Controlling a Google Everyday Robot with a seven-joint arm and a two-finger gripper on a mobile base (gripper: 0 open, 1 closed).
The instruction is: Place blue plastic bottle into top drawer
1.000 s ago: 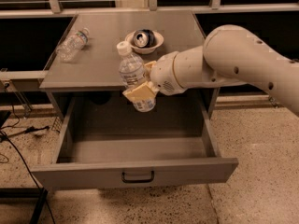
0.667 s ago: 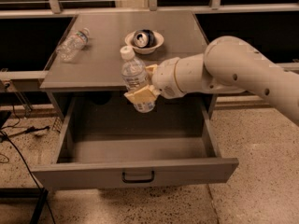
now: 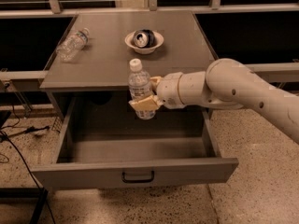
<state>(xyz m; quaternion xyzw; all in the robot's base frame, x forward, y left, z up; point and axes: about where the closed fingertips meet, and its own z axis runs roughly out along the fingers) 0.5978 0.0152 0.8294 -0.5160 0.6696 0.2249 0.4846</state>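
My gripper [image 3: 145, 96] is shut on the blue plastic bottle [image 3: 139, 88], a clear bottle with a white cap and a printed label. It holds the bottle upright in the air, over the back part of the open top drawer [image 3: 135, 171], in front of the cabinet top's front edge. The drawer is pulled far out, and its grey front panel carries a small black handle [image 3: 138, 176]. The drawer's inside shows nothing in it. My arm [image 3: 233, 90] reaches in from the right.
On the cabinet top [image 3: 103, 59] a white bowl [image 3: 144, 41] holds a can, and a smaller clear bottle [image 3: 71, 45] lies on its side at the back left. Black cables [image 3: 18, 139] run over the floor at the left.
The gripper with the bottle has moved down and a little forward, lower over the open drawer. The drawer and the things on top have not moved.
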